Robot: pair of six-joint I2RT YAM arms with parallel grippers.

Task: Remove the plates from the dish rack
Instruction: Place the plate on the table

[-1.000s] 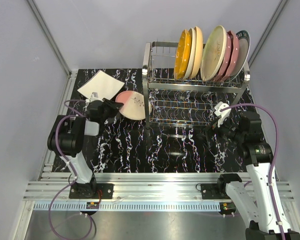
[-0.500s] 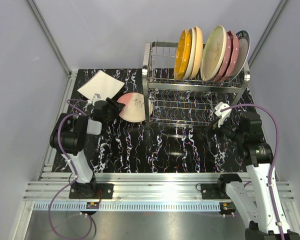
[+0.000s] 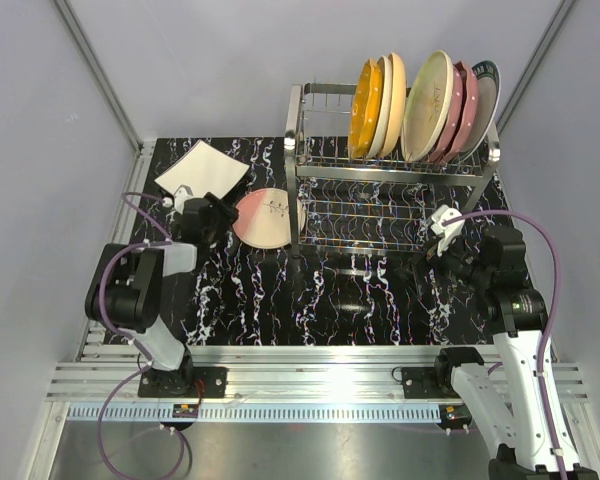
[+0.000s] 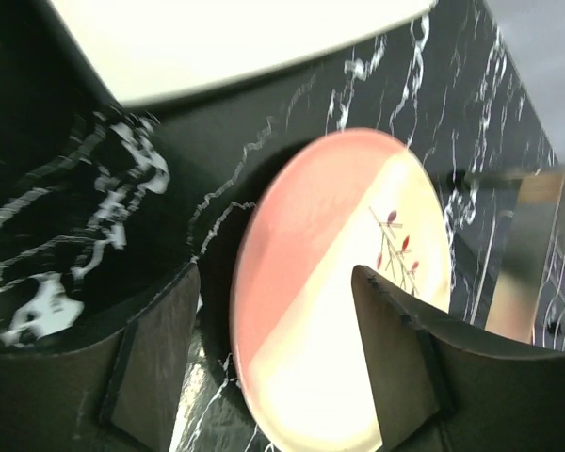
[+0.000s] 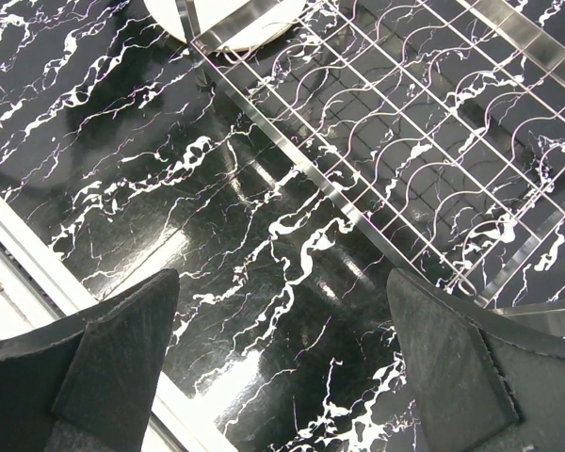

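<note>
Pink plate (image 3: 265, 217) now flat on desk (image 3: 360, 310), just left of rack (image 3: 380, 215); tilted half-second ago. Left tool (image 3: 220, 213) spread, plate released. Several plates (image 3: 425, 105) remain in rack. Right tool (image 5: 282, 367) spread, empty.

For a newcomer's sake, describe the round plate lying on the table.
Find the chrome dish rack on the black marbled table. Just left of it lies a round plate, near a white square plate. It alone is half pink, half cream, with a twig motif.

We have open tabletop (image 3: 270, 300) at the dish rack's (image 3: 380, 165) six o'clock; at nine, the pink-cream plate (image 3: 263, 218) and the white square plate (image 3: 202, 168) crowd us.
</note>
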